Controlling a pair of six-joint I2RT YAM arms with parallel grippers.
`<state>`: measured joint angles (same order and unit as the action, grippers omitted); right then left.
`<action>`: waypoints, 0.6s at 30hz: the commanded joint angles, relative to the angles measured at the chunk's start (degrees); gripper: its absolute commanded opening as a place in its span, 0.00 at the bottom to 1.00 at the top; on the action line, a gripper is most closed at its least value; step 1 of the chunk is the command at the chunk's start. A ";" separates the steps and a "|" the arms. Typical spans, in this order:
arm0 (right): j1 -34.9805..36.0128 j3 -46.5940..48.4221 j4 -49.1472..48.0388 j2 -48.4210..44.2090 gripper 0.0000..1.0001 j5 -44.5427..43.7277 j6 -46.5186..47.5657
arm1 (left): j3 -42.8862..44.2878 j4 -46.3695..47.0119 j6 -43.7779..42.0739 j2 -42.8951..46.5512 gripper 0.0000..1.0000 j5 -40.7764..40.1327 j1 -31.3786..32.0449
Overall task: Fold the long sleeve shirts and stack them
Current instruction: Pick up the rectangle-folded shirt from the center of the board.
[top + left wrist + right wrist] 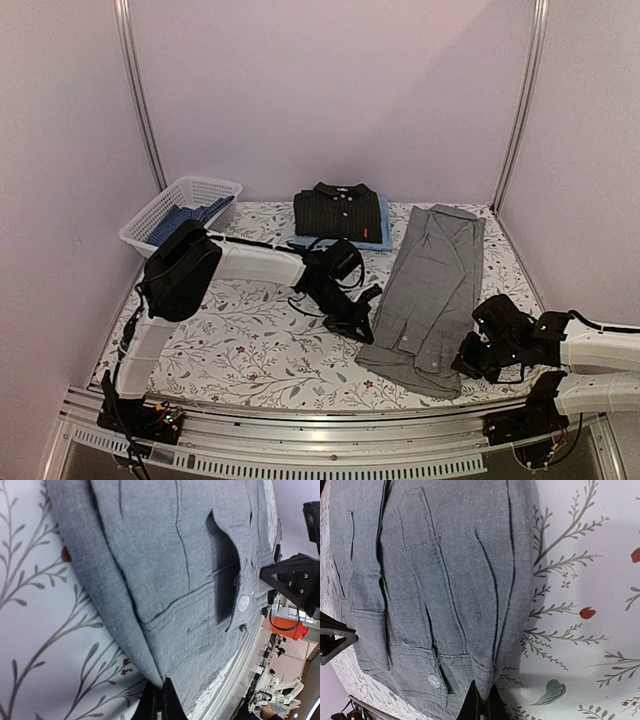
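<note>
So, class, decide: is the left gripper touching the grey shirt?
Touching. The left wrist view shows the left gripper shut on the edge of the grey shirt, with the cloth running straight into its closed tips and no gap.

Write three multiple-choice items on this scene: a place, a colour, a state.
1. Relative to the light blue shirt, the black shirt lies: A under; B on top; C apart.
2. The nearest shirt is: A grey; B red; C white.
3. The left gripper and right gripper are: A wide open; B one open, one shut; C both shut on the nearest shirt.
B, blue edges peek from beneath; A, plain grey weave; C, each closed finger pair pinches a near corner.
</note>
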<state>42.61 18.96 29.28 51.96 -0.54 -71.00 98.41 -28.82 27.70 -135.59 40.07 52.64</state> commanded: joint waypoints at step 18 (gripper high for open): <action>17.95 4.10 -2.02 3.46 0.00 -3.38 -9.64 | -27.27 9.50 4.29 18.72 0.00 -2.71 -0.51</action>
<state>57.52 19.94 26.61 53.69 0.56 -76.34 74.24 -20.84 31.07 -120.62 38.20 52.31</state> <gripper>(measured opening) 0.007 0.007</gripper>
